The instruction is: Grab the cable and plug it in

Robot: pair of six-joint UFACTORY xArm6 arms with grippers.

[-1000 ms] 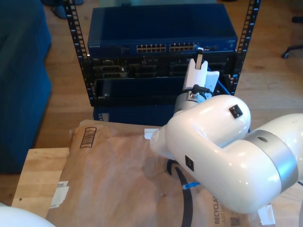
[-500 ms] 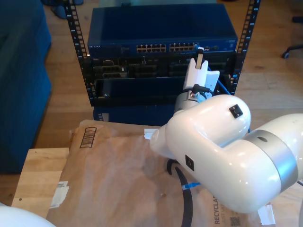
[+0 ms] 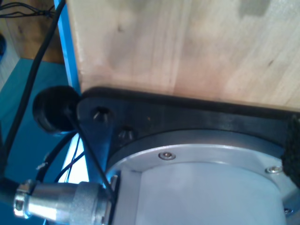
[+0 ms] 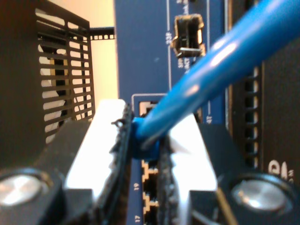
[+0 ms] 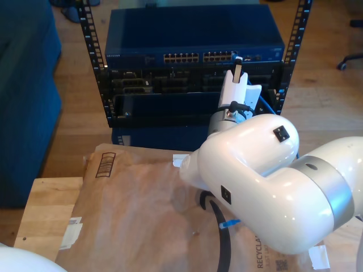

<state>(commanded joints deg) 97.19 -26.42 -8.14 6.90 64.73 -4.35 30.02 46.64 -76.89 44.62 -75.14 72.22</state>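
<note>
My second gripper [image 5: 237,63], clamped on the cable [image 4: 220,70], sits against the switch [image 5: 193,34] ports, behind the paper-covered table [image 5: 130,209].

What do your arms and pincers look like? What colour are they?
My arm is glossy white and rounded, with a silver-grey band at one joint and small black square marks. A thick black cable runs beside it. My second pincer has white fingers with rough black pads, on black mounts with silver screws.

My second gripper [image 5: 239,64] sits marginally nearer the exterior view's left than a second ago, and the large white arm [image 5: 266,181] behind it sits slightly lower.
</note>
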